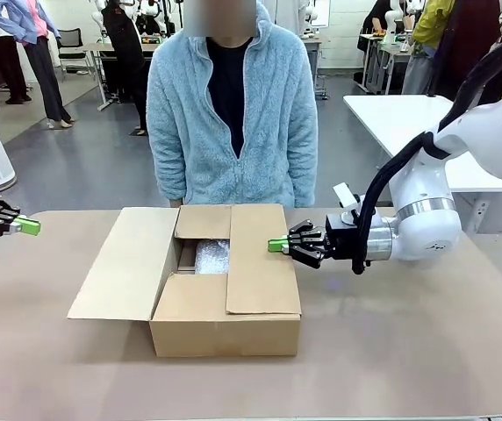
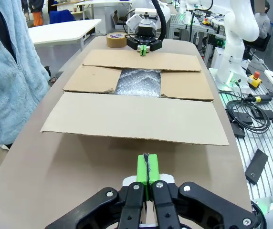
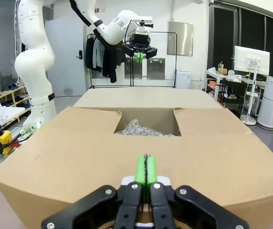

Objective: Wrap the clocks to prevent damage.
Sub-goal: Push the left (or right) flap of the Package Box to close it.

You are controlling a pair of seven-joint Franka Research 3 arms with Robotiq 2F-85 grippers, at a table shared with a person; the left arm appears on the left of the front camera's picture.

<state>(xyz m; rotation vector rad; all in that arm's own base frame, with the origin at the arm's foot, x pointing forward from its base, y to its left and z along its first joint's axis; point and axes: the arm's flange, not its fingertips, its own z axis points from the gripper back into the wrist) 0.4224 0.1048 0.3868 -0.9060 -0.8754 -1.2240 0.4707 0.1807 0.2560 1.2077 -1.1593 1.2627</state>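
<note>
The clocks show as a whitish bubble-wrap bundle (image 1: 211, 256) down inside the cardboard box (image 1: 225, 329) at mid-table, seen through the gap between the flaps. The left wrist view has the bundle (image 2: 137, 82) beyond the outspread left flap (image 2: 131, 119). In the right wrist view the bundle (image 3: 143, 128) lies past the folded right flap (image 3: 141, 143). My right gripper (image 1: 276, 245) is shut and empty, its green pads at that flap's right edge. Far to the left my left gripper (image 1: 30, 226) hangs shut and empty above the table, well clear of the box.
A person in a light blue fleece (image 1: 233, 114) stands at the far edge behind the box, hands hidden. A brown tape roll (image 2: 116, 40) lies on the table beside the right arm. Bare tabletop (image 1: 391, 351) surrounds the box.
</note>
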